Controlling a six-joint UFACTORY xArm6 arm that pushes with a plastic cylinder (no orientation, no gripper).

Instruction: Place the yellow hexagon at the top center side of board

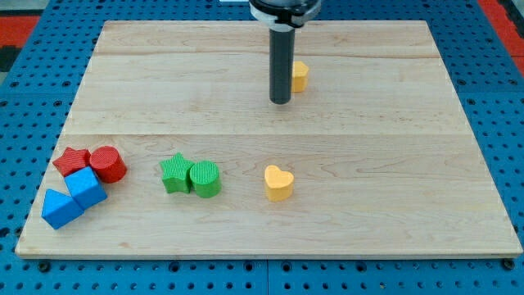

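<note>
The yellow hexagon [300,76] lies near the top center of the wooden board [393,147], partly hidden behind the dark rod. My tip [280,101] rests on the board just to the left of and slightly below the hexagon, close to it; I cannot tell whether they touch.
A yellow heart [278,183] lies below center. A green star [174,173] and a green cylinder [205,179] sit side by side at lower left. A red star-like block [72,161], a red cylinder [107,163], a blue cube [86,187] and a blue triangular block [59,209] cluster at the bottom left corner.
</note>
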